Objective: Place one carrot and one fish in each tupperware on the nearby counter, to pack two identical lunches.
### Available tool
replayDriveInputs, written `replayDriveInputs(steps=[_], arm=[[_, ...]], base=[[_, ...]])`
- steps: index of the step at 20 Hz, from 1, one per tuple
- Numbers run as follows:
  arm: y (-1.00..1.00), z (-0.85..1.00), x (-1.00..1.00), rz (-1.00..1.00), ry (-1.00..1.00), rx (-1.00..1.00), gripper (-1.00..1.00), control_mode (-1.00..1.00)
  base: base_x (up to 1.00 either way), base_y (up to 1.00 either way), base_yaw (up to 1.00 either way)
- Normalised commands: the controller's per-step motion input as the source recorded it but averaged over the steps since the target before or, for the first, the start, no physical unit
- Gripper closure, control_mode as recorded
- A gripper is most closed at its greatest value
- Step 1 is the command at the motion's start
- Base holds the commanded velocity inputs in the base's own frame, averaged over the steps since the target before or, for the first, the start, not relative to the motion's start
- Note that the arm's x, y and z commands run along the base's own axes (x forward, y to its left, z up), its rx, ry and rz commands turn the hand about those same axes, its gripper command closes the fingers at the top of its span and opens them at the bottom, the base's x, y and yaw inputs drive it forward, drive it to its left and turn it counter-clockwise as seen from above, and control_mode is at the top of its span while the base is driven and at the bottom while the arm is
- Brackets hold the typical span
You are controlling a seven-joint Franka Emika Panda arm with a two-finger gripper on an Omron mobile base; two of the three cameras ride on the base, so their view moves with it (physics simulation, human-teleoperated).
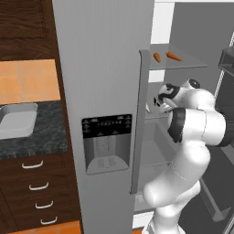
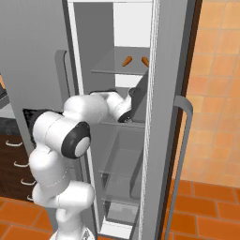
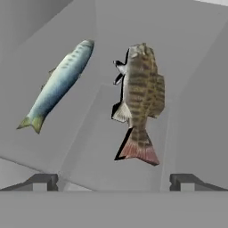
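Fish (image 3: 140, 98) lay on the fridge shelf (image 3: 84, 147) just ahead of my wide-open claw (image 3: 114, 181), holding nothing; it looked light, slick and stiff, so I judged the thick mid-body the best hold

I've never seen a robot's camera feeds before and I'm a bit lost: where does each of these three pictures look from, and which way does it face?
Left base view: behind the arm on its left, facing the fridge door, a tupperware on the counter, two carrots; the white arm rises lower right.
Right base view: behind on its right, looking into the open fridge; the arm rises lower left.
Hand view: on the hand, looking along the open gripper at two fish.
Both base views share the carrots on the upper shelf.
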Motion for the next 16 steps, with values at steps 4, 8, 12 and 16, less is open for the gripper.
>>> replayDriveInputs(steps=[4,8,12,16], arm=[[-0.17,-0.18,0.65,0.05,0.00,0.00,-1.00,-1.00],[0.00,-0.47,0.68,0.07,0.00,0.00,-1.00,-1.00],[-0.13,-0.54,0.60,0.09,0.01,0.00,-1.00,-1.00],[-0.11,-0.58,0.46,0.10,0.05,-0.01,1.00,-1.00]], base=[[0.00,0.00,0.00],[0.00,0.00,0.00],[0.00,0.00,0.00],[0.00,0.00,0.00]])
